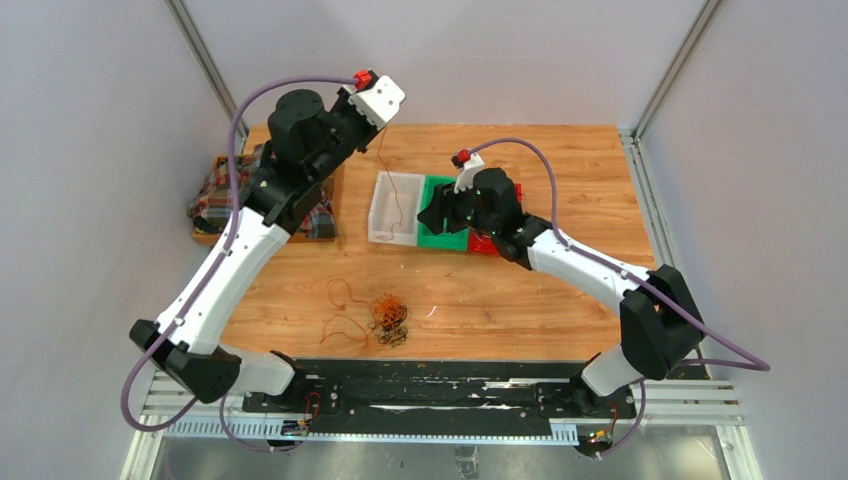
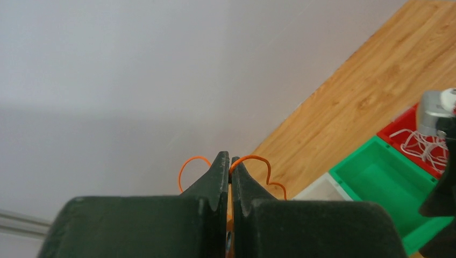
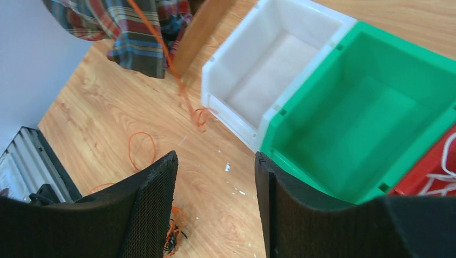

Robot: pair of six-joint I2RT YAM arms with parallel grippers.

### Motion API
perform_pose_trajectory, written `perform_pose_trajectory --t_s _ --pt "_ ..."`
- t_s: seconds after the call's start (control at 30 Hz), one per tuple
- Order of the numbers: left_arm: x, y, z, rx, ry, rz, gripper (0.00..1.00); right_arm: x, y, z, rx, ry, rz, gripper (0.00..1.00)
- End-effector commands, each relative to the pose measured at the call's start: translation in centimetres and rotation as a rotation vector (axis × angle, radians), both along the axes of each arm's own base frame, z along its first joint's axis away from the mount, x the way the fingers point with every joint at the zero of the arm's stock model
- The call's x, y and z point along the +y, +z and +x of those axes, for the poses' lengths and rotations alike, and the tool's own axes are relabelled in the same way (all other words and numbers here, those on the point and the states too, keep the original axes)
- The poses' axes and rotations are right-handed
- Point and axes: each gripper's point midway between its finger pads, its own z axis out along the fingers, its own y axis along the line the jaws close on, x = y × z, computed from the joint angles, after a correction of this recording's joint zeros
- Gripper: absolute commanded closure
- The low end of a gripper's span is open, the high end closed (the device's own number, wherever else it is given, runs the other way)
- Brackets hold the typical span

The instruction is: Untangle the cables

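Note:
My left gripper (image 2: 229,158) is raised high above the back of the table, shut on a thin orange cable (image 2: 258,159) that loops out on both sides of the tips. In the top view that gripper (image 1: 372,125) has the cable (image 1: 396,195) dangling down to the white bin. A tangle of orange and black cables (image 1: 388,318) lies near the front edge, with loose orange loops (image 1: 343,300) to its left. My right gripper (image 3: 215,156) stands open above the table beside the green bin, nothing between its fingers. White cables (image 3: 438,174) lie in the red bin.
Three bins stand side by side mid-table: white (image 1: 380,215), green (image 1: 432,238) and red (image 1: 485,243). A plaid cloth (image 1: 215,195) lies at the left edge in a wooden box. Grey walls enclose the table on three sides.

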Motion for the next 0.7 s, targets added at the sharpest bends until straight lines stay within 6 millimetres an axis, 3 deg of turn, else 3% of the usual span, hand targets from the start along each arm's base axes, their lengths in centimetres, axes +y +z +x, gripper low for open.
perform_pose_trajectory --t_s 0.0,0.37,0.67 --pt "0.0 3.7 1.5 -0.13 0.04 -0.026 1.0 -2.3 -2.3 0.3 0.049 -0.05 -0.049 0.45" --pt "-1.6 1.4 6.4 -0.15 0.087 0.07 1.0 -5.2 -3.4 -0.8 0.075 -0.103 -0.05 0.45" --pt "0.3 -1.0 8.2 -0.123 0.152 0.124 1.0 -6.2 -4.1 -1.2 0.106 -0.126 -0.047 0.45"
